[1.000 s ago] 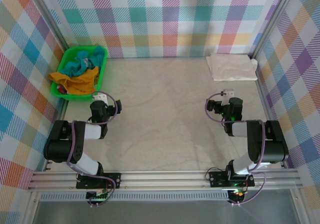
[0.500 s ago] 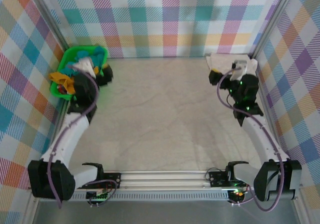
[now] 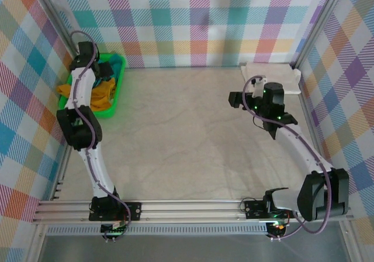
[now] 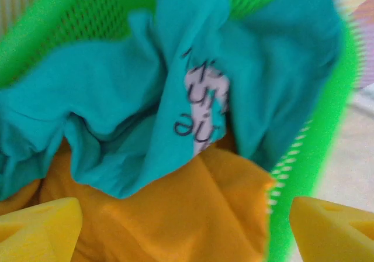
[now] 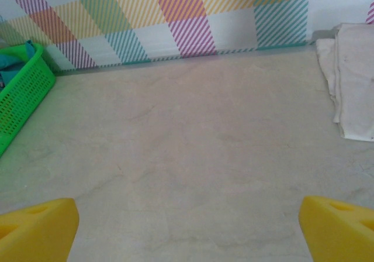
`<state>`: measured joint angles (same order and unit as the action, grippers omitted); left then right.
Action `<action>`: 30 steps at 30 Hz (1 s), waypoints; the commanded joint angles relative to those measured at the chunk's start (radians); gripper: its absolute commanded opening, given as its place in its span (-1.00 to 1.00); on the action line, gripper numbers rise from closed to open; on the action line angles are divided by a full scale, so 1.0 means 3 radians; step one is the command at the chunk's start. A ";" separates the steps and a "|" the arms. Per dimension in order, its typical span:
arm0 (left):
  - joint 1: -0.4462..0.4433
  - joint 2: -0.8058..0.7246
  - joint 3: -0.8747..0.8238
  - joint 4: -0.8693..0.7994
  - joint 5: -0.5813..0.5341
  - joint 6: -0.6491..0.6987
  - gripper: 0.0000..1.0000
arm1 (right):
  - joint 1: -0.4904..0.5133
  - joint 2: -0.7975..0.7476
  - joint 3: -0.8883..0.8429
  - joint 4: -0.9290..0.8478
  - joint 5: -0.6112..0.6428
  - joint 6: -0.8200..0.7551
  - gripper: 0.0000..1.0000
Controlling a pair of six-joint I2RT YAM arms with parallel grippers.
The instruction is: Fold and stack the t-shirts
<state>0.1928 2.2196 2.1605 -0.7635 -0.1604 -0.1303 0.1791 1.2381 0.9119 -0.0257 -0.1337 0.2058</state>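
The teal t-shirt (image 4: 146, 98) lies crumpled in the green basket (image 4: 35, 34), its print partly showing, on top of an orange cloth (image 4: 175, 215). My left gripper (image 4: 187, 233) hovers open just above this pile, its yellow fingertips (image 4: 41, 227) spread wide and holding nothing. From above, the left gripper (image 3: 104, 72) is over the basket (image 3: 93, 111). The cream-white t-shirt (image 3: 272, 75) lies folded at the back right corner. My right gripper (image 3: 235, 100) is open over bare table, left of that shirt (image 5: 353, 80).
Plaid walls close in the table at the back and both sides. The basket sits against the left wall at the back. The left arm stretches along the left side. The marbled tabletop (image 5: 193, 157) spreads between basket and folded shirt.
The left arm has stretched further back, bringing its gripper up and over the basket's clothes. The right gripper has risen, and moved slightly toward the left and farther back.
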 commanded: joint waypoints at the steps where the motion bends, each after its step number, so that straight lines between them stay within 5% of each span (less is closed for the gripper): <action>1: 0.0059 0.0228 0.0441 -0.0395 -0.0040 0.0154 0.84 | 0.0022 -0.0226 -0.0109 -0.0094 -0.0096 -0.0003 0.94; 5: 0.0086 0.0574 0.0741 -0.0280 -0.0065 0.0196 0.78 | 0.0022 -0.0346 -0.0186 -0.0124 -0.0072 0.0014 0.95; 8: 0.0103 0.0803 0.0988 -0.0236 0.0015 0.0233 0.45 | 0.0024 -0.0366 -0.0185 -0.0140 -0.0153 0.0074 0.95; 9: 0.0108 0.0859 0.1033 -0.0201 0.0048 0.0258 0.28 | 0.0026 -0.0371 -0.0184 -0.0144 -0.0181 0.0088 0.94; 12: 0.0114 0.0961 0.1196 -0.0195 0.0091 0.0269 -0.71 | 0.0027 -0.0399 -0.0176 -0.0175 -0.0188 0.0114 0.94; 14: 0.0113 0.0895 0.1250 -0.0203 0.0172 0.0266 -1.00 | 0.0027 -0.0427 -0.0162 -0.0200 -0.0176 0.0111 0.94; 26: 0.0071 -0.0502 0.1524 0.0576 0.1000 -0.0412 -1.00 | 0.0036 -0.0218 -0.0001 0.0034 -0.0369 0.0290 0.92; 30: -0.0192 -0.0759 0.1832 0.0591 0.1469 -0.0531 -1.00 | 0.0032 -0.0136 0.0090 0.0112 -0.0358 0.0286 0.91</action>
<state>0.1909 2.0956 2.6423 -0.6735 0.1383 -0.2314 0.1837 1.1862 0.8909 -0.0425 -0.2192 0.2741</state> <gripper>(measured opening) 0.059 0.954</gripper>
